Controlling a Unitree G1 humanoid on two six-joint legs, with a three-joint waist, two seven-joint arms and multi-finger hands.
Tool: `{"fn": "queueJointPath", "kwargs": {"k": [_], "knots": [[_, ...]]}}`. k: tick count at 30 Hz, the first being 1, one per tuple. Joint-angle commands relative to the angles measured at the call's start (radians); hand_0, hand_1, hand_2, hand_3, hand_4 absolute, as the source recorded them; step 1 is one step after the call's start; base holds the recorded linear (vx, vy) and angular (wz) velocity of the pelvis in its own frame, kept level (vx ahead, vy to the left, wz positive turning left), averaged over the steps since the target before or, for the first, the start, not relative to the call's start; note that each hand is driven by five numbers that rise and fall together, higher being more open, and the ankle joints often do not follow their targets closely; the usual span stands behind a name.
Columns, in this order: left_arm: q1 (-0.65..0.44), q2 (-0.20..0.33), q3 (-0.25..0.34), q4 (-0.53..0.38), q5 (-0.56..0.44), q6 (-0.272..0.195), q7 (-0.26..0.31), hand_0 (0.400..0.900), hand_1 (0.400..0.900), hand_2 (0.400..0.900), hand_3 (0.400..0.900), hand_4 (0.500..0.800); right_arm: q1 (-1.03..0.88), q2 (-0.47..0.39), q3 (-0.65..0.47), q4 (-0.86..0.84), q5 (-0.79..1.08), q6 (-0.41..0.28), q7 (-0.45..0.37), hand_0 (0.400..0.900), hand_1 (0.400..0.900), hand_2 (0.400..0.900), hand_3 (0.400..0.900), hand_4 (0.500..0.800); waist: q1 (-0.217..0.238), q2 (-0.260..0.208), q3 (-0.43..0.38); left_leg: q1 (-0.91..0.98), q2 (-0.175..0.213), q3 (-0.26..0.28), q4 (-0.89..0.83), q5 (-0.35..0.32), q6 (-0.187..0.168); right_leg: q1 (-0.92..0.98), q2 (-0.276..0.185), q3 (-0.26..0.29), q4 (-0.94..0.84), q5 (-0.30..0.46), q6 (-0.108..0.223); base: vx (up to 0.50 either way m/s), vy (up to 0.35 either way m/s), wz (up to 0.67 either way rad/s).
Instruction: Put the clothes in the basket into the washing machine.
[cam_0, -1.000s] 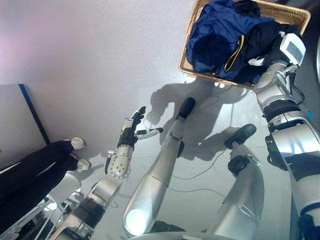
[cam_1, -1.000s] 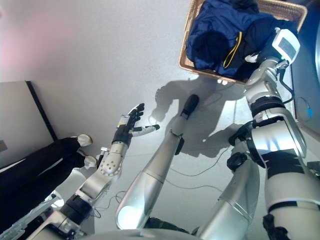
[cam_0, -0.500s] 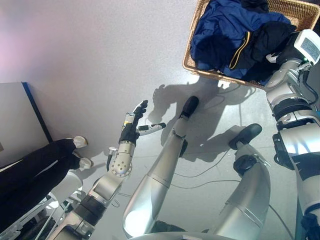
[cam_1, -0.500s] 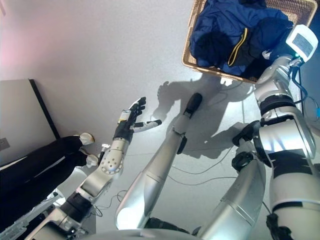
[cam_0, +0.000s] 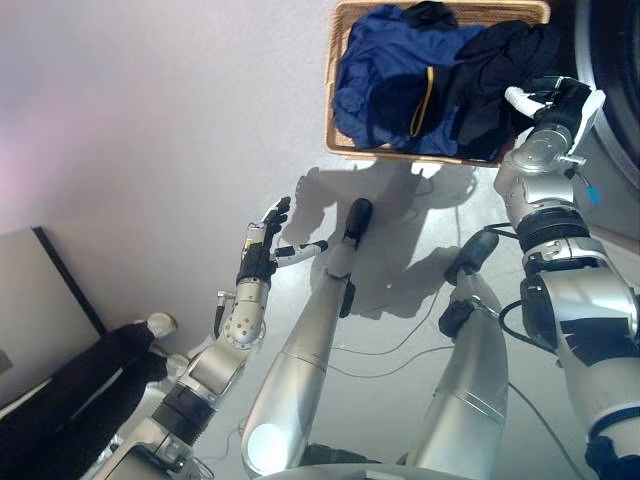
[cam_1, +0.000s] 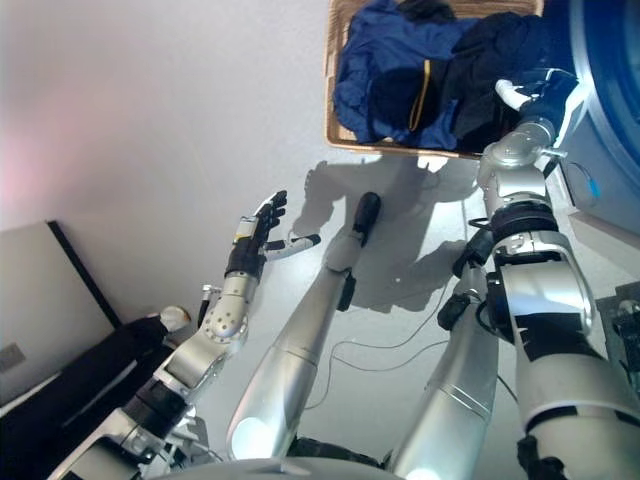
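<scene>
The basket (cam_0: 340, 120) sits on the pale floor (cam_0: 150, 130) ahead of the robot, its woven rim showing along the near and left sides, and it is heaped with clothes: a blue garment (cam_0: 385, 70) takes the left and middle, and a black garment (cam_0: 490, 70) with a thin yellow stripe is bunched on the right. The right hand (cam_0: 545, 100) is at the basket's right end, just over the edge of the black garment, probably because that piece lies closest to the washing machine (cam_0: 610, 110), whose dark round front shows at the right edge of the view, just beside the basket. Its fingers look curled, with a white-tipped one sticking out to the left, but whether they have cloth pinched between them cannot be told, since dark fingers sit against dark fabric. The left hand (cam_0: 265, 245) hangs over bare floor, well apart from the basket, fingers straight and spread and holding nothing; it seems to be idle, kept out of the way while the other arm works. A person's dark-clad legs (cam_0: 70, 385) and a light shoe show at the lower left, far from the work. No writing or label on the clothes, basket or machine can be read.
</scene>
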Motion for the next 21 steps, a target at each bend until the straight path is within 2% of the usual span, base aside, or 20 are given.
{"fn": "queueJointPath", "kwargs": {"k": [1,2,3,4,6,10,16,21], "knots": [[0.045,-0.024,0.032,-0.007,-0.015,-0.019,0.034,0.900,0.900,0.900,0.900,0.800,0.038,-0.061,-0.046,-0.155,0.132,-0.186,-0.099,0.400,0.400,0.400,0.400,0.500,-0.036,0.041,-0.030,0.079,-0.010,0.004,-0.055,-0.128,0.009,0.048,0.044,0.012,0.006,-0.083,0.029,-0.08,0.034,-0.30],[0.045,-0.026,0.033,-0.001,-0.025,-0.018,0.035,0.900,0.900,0.900,0.900,0.800,0.047,-0.042,-0.071,-0.180,0.161,-0.211,-0.112,0.400,0.400,0.400,0.400,0.500,-0.047,0.038,-0.030,0.076,-0.007,0.016,-0.064,-0.106,0.011,0.049,0.046,0.007,-0.018,-0.052,0.020,-0.06,0.050,-0.38],[0.045,-0.029,0.036,0.005,-0.033,-0.018,0.036,0.900,0.900,0.900,0.900,0.800,0.059,-0.012,-0.098,-0.216,0.208,-0.257,-0.121,0.400,0.400,0.400,0.400,0.500,-0.059,0.034,-0.030,0.094,-0.001,0.027,-0.071,-0.107,0.009,0.068,0.052,0.012,-0.041,-0.044,0.021,-0.05,0.074,-0.43],[0.046,-0.031,0.038,0.015,-0.041,-0.014,0.035,0.900,0.900,0.900,0.900,0.800,0.069,0.004,-0.112,-0.227,0.225,-0.264,-0.125,0.400,0.400,0.400,0.400,0.500,-0.064,0.029,-0.030,0.112,0.003,0.033,-0.077,-0.109,0.009,0.086,0.059,0.015,-0.058,-0.041,0.021,0.04,0.037,-0.44],[0.045,-0.033,0.034,0.025,-0.049,-0.014,0.034,0.900,0.900,0.900,0.900,0.800,0.070,0.037,-0.148,-0.257,0.288,-0.331,-0.140,0.400,0.400,0.400,0.400,0.500,-0.078,0.025,-0.030,0.145,0.011,0.043,-0.092,-0.110,0.007,0.118,0.070,0.022,-0.091,-0.027,0.022,0.04,0.021,-0.38],[0.044,-0.026,0.021,0.038,-0.068,-0.012,0.018,0.900,0.900,0.900,0.900,0.800,0.026,0.070,-0.216,-0.251,0.447,-0.433,-0.120,0.400,0.400,0.400,0.400,0.500,-0.089,0.030,-0.030,0.229,0.019,0.066,-0.143,-0.105,0.005,0.196,0.088,0.041,-0.163,-0.004,0.027,0.04,0.025,-0.30],[0.049,-0.008,0.016,0.042,-0.088,-0.022,-0.029,0.900,0.900,0.900,0.900,0.800,-0.126,0.001,-0.229,-0.165,0.612,-0.484,-0.057,0.400,0.400,0.400,0.400,0.500,-0.075,0.074,-0.032,0.339,0.018,0.086,-0.220,-0.082,0.000,0.280,0.089,0.065,-0.223,0.017,0.030,0.04,0.023,-0.11],[0.070,-0.001,0.001,0.062,-0.099,-0.019,-0.058,0.900,0.900,0.900,0.900,0.800,-0.196,-0.039,-0.246,-0.092,0.714,-0.519,-0.043,0.400,0.400,0.400,0.400,0.500,-0.053,0.118,-0.085,0.384,0.005,0.085,-0.251,-0.075,0.000,0.312,0.077,0.074,-0.233,0.011,0.030,0.08,0.024,0.04]]}}
